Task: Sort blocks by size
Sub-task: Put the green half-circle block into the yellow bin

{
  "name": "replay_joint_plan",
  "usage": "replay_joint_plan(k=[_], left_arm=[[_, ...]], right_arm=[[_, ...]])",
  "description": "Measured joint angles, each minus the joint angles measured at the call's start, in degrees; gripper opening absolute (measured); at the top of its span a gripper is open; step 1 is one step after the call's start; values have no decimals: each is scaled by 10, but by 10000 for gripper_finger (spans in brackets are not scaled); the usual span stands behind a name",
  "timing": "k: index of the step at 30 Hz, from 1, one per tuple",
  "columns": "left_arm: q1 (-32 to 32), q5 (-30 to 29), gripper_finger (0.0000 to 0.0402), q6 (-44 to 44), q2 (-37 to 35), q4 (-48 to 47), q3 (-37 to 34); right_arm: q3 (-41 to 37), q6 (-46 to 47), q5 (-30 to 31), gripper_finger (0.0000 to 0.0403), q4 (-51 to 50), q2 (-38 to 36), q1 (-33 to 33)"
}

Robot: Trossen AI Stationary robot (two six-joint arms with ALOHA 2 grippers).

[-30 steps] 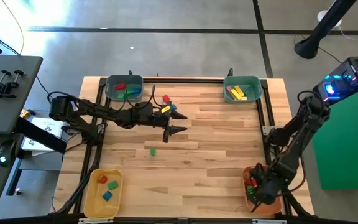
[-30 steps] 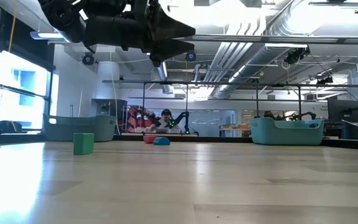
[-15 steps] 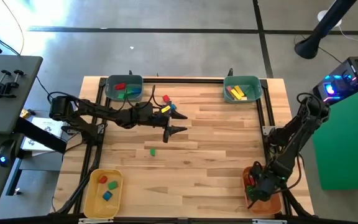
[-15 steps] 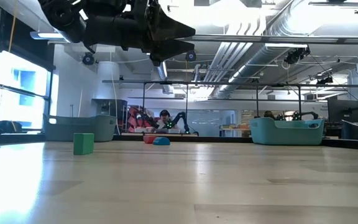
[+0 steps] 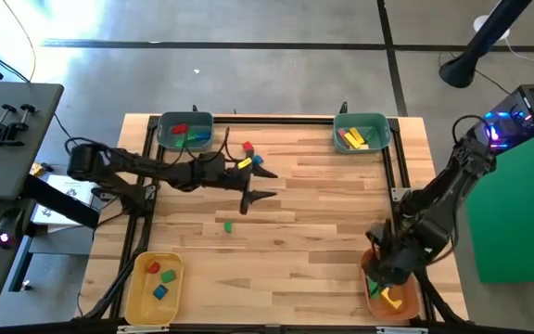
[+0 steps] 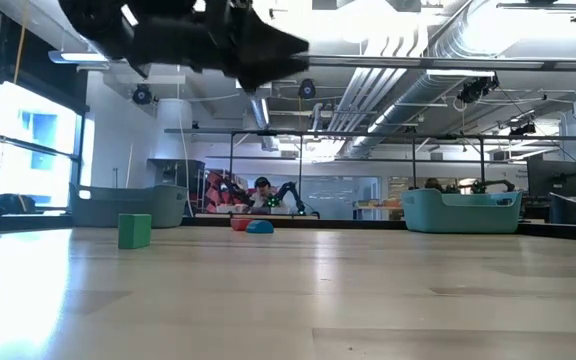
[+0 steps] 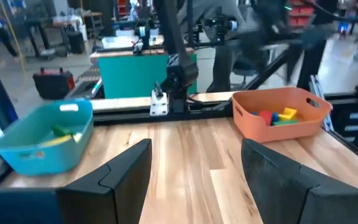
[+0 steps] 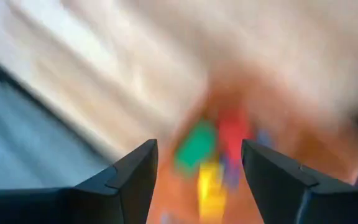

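Note:
A green block (image 5: 228,225) rests on the table near the middle, also seen in the low view (image 6: 135,230). Red and blue blocks (image 5: 248,154) lie at the far side. My left gripper (image 5: 269,184) hovers open above the table, level, just on the near side of that cluster, and is empty in its wrist view (image 7: 196,146). My right gripper (image 5: 379,269) hangs open, pointing down, over the orange bin (image 5: 406,306). Green, red and yellow blocks (image 8: 211,152) lie in the bin below its fingers.
A teal bin (image 5: 185,132) with red and green blocks stands at the far left, and another (image 5: 360,133) with yellow blocks at the far right. A yellow bin (image 5: 156,276) with three blocks sits at the near left. The table's middle is bare wood but for the green block.
My right gripper has risen out of the orange bin and drawn a little toward the table's middle, tipping as it went; a yellow block now shows lying in the bin. My left gripper has rolled slightly in place.

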Motion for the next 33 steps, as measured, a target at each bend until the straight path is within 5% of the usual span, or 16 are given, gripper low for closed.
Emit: replay_joint_plan(k=[4,10,14,18,24,28,33], left_arm=[[-10,-21,234,41,-62,-75,0],[-65,-76,234,122,-158,-219,0],[-137,-207,234,129,-189,-285,0],[-205,-387,234,48,-194,-370,0],[-261,-459,234,-298,-179,-500,0],[-277,-478,230,-587,-126,-588,0],[-297,-418,219,-684,-45,-568,0]], right_arm=[[22,-202,204,227,-29,0,-54],[-33,-632,346,227,171,0,-180],[-113,-913,365,227,434,2,-266],[-199,-1100,312,227,711,9,-351],[-295,-1147,173,227,1014,41,-454],[-321,-1091,118,227,1040,61,-487],[-333,-1069,105,227,1040,93,-497]])
